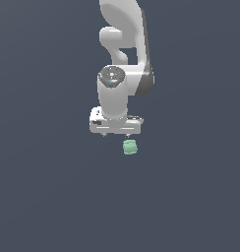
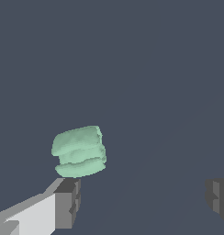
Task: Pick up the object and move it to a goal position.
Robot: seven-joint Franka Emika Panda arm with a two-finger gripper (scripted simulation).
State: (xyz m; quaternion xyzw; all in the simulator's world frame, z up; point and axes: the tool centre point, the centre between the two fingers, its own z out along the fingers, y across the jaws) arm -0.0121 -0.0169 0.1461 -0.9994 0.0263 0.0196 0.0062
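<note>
The object (image 1: pixel 130 147) is a small mint-green lumpy block with ridged sides, lying on the dark grey floor. In the exterior view it sits just below the white gripper (image 1: pixel 115 135), toward the exterior view's right end of the hand. In the wrist view the object (image 2: pixel 79 152) lies just beyond one grey fingertip (image 2: pixel 68 202), not between the two fingers. The other fingertip (image 2: pixel 219 197) is far apart from it. The gripper (image 2: pixel 143 202) is open and empty.
The white arm (image 1: pixel 123 44) rises above the hand in the exterior view. The dark grey floor (image 1: pixel 48 197) runs flat all around.
</note>
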